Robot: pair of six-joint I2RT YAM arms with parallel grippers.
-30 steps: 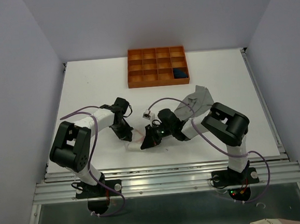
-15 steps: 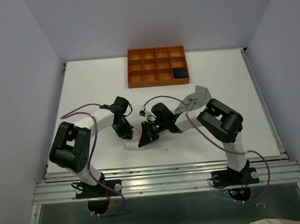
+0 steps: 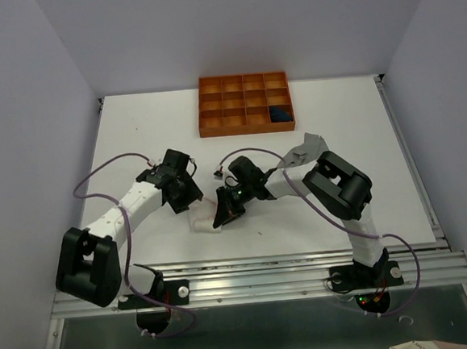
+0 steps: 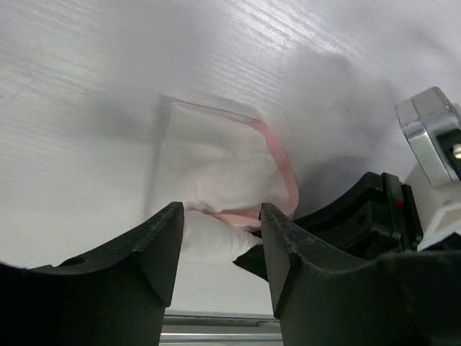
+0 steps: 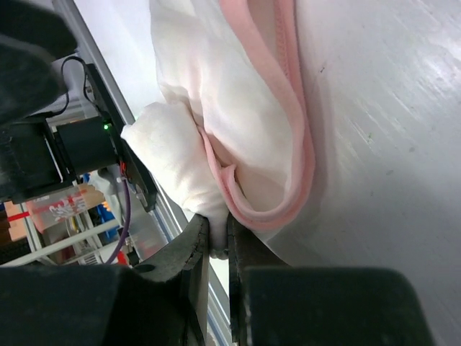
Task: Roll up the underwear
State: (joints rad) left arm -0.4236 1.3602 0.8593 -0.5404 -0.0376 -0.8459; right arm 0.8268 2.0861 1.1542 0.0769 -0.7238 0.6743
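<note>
Top external: where's the pink underwear (image 3: 202,223)?
On the surface (image 3: 133,134), near its front edge, between both arms.
Left wrist?
Its rolled end sits inside the spread left hand (image 4: 221,216).
Right wrist?
The right hand (image 5: 218,231), pressed together, pinches the white end of the roll.

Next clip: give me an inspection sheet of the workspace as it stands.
Surface: white table, grained finish.
Job's things: pale pink underwear partly rolled near the front; grey underwear crumpled behind the right arm; navy underwear in the near-right compartment of the orange tray.
Clutter: nothing seen.
Tools: left tool open over the pink roll; right tool shut on its edge.
Cables: purple cables loop along both arms.
Surroundings: plain walls, metal rail in front.
</note>
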